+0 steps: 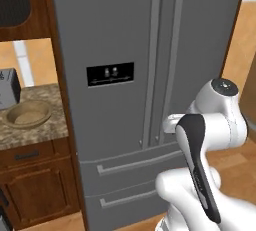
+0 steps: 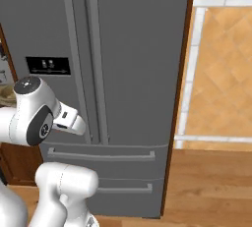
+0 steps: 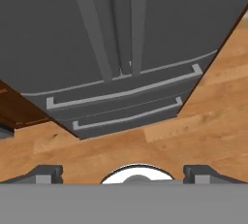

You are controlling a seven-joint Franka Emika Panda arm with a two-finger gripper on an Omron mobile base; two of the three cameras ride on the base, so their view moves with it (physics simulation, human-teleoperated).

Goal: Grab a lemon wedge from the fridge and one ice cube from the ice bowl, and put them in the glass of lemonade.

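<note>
Facing the shut fridge (image 1: 145, 75) with hand (image 3: 124, 172) spread wide and empty; heavy, stiff door, best gripped mid-handle at 12 o'clock.

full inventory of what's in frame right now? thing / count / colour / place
fridge: 1, grey steel, doors shut, centre of both base views
door handles: 2, grey, long and vertical, side by side at the door seam
dispenser panel: 1, black, on the left door
lower drawers: 2, grey, stacked under the doors, each with a horizontal handle
ice bowl: 1, tan-brown, on the counter left of the fridge
toaster: 1, grey, partly cut off, behind the bowl
counter: 1, speckled brown stone over dark wood cabinets
floor: wood planks, in front of the fridge
arm: 1, white with dark joints, in front of the fridge
fingers: 2, dark, spread wide, nothing between them
</note>
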